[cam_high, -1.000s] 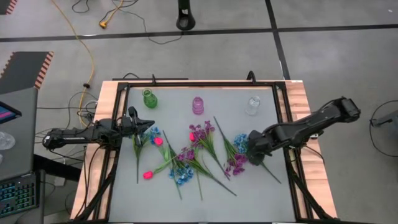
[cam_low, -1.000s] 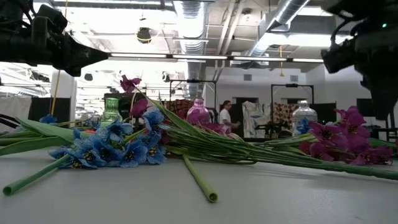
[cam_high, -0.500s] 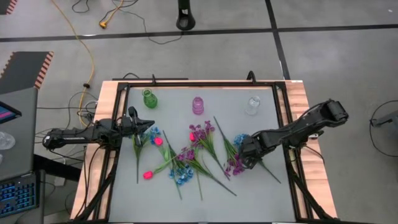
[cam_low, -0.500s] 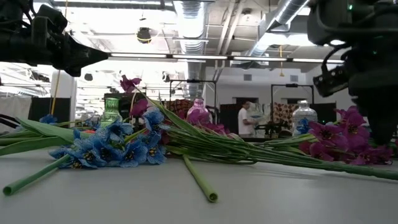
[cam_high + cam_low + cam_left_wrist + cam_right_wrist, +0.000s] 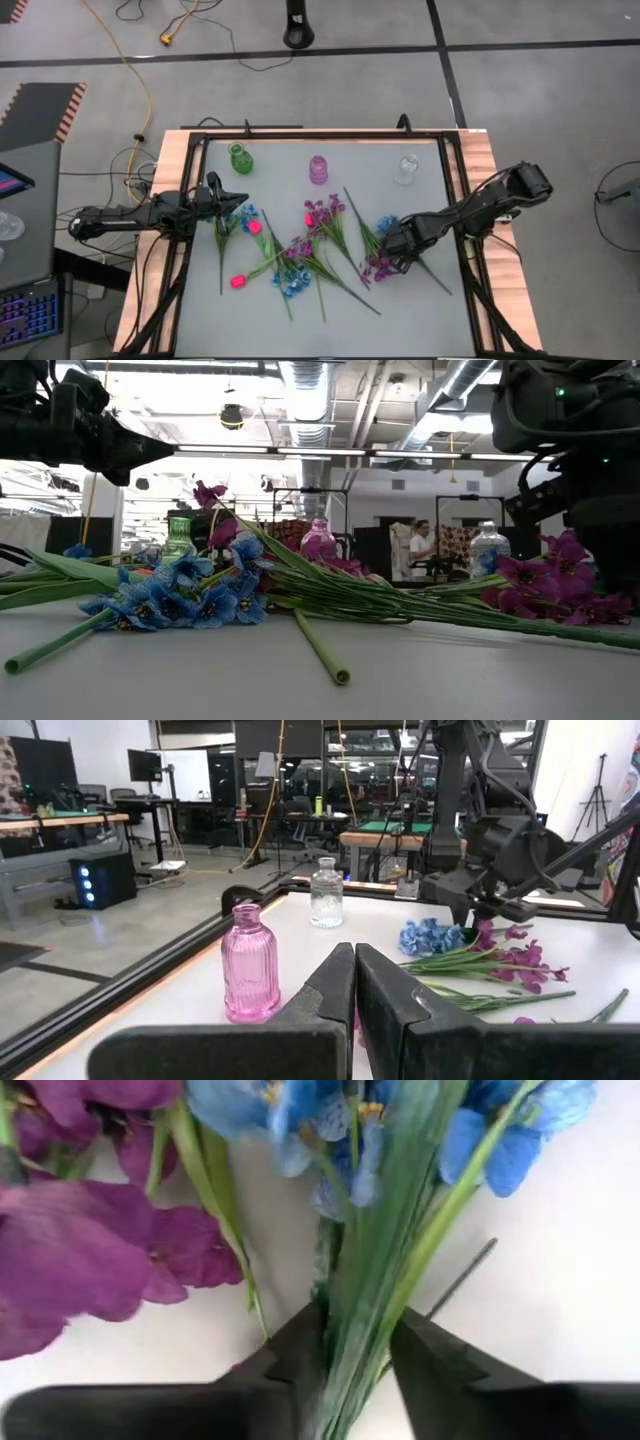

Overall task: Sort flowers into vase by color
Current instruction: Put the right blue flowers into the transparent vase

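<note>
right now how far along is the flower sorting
Nothing is sorted yet: the green vase, pink vase and clear vase all stand empty, with the flowers still lying on the table. In hand: the right claw straddles the stem of a blue flower, fingers either side. The left claw waits shut near the table's left edge.

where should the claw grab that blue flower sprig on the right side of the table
On the bunched green stems just below the blue flower sprig, coming down from above: it lies flat, and the right claw already has a finger either side of that narrow stem bundle.
</note>
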